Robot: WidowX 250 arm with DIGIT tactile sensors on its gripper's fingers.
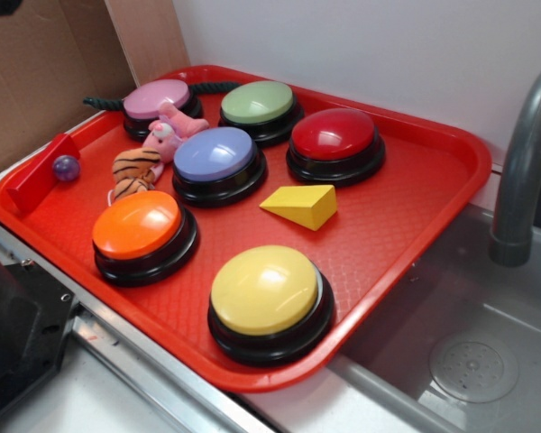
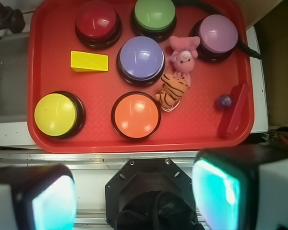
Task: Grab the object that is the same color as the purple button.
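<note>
Red tray (image 1: 415, 225) on a pale tabletop (image 1: 117, 397), beside a grey sink (image 1: 469, 361) and white wall (image 1: 361, 45). Tiny purple ball (image 2: 224, 101) near tray's corner, against a red block (image 2: 234, 111). Jaws spread wide, empty, short of the tray.

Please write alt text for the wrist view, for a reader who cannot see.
A red tray holds six coloured buttons, a tiny purple ball near its right edge, plush toys and a yellow wedge. The end effector is open, short of the tray.
</note>
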